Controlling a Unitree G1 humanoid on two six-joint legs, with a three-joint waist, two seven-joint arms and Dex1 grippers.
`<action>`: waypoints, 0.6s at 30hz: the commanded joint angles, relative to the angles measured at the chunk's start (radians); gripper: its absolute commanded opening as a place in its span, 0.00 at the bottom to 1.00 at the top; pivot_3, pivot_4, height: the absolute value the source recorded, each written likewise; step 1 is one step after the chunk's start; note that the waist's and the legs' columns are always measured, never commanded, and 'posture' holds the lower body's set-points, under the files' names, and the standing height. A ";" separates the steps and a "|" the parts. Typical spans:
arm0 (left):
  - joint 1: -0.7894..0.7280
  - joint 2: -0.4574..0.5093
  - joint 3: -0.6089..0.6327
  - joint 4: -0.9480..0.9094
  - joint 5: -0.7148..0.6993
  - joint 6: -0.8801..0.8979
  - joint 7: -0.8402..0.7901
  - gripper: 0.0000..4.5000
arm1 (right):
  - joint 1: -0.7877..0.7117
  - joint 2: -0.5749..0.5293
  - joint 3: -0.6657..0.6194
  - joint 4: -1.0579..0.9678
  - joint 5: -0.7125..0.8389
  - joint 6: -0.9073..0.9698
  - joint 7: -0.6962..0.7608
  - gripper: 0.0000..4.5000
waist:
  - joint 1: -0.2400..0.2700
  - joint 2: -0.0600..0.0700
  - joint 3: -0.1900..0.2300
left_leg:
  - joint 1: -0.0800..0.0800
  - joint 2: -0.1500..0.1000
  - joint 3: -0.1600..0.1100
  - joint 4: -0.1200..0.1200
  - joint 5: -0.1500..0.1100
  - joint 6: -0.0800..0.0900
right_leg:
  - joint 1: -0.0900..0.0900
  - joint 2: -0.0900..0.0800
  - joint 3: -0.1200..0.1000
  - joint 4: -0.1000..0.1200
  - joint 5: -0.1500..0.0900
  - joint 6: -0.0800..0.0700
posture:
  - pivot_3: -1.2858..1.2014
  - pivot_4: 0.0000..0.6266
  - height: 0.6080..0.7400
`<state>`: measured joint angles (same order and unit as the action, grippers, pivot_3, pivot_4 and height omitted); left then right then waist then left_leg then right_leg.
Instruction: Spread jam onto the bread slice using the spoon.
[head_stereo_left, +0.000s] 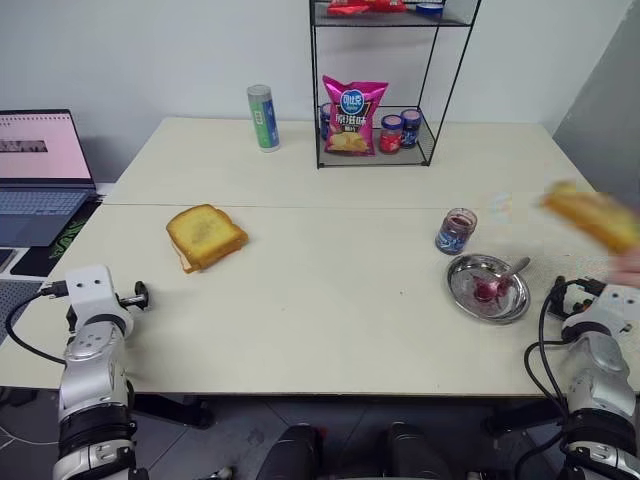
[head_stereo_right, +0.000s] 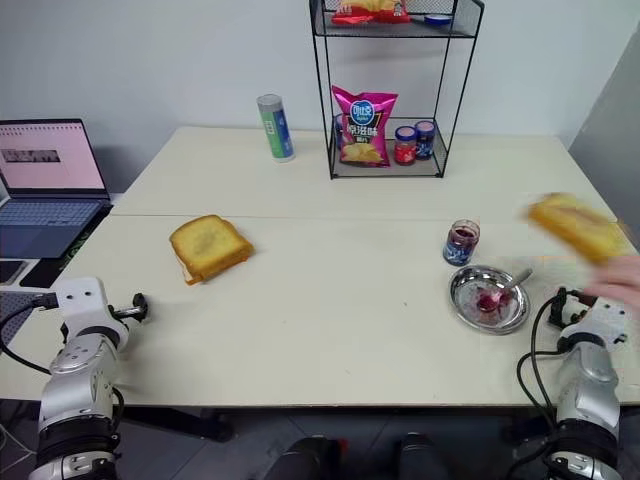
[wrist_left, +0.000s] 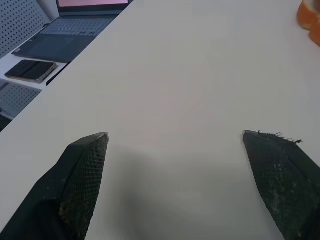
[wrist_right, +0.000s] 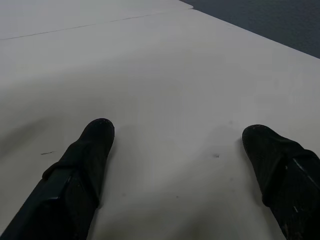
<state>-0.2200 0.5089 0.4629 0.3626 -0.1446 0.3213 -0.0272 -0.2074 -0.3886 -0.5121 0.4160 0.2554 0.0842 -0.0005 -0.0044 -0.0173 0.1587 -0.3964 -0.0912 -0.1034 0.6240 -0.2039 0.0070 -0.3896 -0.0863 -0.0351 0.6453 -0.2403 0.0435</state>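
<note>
Steel dish (head_stereo_left: 470, 295) near your right gripper (wrist_right: 175, 150) holds the spoon (head_stereo_left: 505, 274) and jam (head_stereo_left: 486, 291); the bread slice (head_stereo_left: 205, 235) lies far left. Both grippers' fingers stand wide, empty. Nothing started: next, take the spoon's handle.

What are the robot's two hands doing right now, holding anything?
Left gripper: open, holding nothing, over bare table.
Right gripper: open, holding nothing, also over the table.
</note>
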 joint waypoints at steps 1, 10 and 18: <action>0.015 0.008 0.009 0.000 0.005 0.005 0.010 1.00 | -0.008 -0.001 0.005 0.001 0.005 0.016 0.002 0.99 | 0.000 0.000 0.000 | 0.000 0.000 0.000 0.000 0.000 0.000 | 0.000 0.000 0.000 0.000 0.000 0.000 | 0.52 0.24 1.00; 0.029 0.021 0.016 -0.004 -0.008 -0.009 -0.007 1.00 | -0.019 -0.021 -0.018 -0.031 0.015 0.028 -0.013 0.99 | -0.001 0.000 0.000 | -0.001 0.000 0.000 0.000 0.000 0.000 | 0.000 0.000 0.000 -0.001 -0.001 -0.001 | 0.52 0.24 1.00; 0.026 0.047 0.046 -0.149 -0.104 -0.051 -0.134 1.00 | -0.173 -0.096 0.009 -0.228 0.075 0.111 0.036 0.99 | -0.001 0.006 0.008 | -0.006 0.000 0.000 -0.001 0.000 0.000 | -0.007 0.000 0.000 0.000 0.000 0.001 | 0.52 0.24 1.00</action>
<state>-0.1912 0.5252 0.4896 0.3272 -0.2042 0.2986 -0.0968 -0.3177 -0.4432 -0.5203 0.3204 0.2983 0.1728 -0.0043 -0.0052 -0.0112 0.1665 -0.4031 -0.0914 -0.1030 0.6235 -0.2039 0.0070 -0.3974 -0.0866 -0.0353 0.6455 -0.2398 0.0447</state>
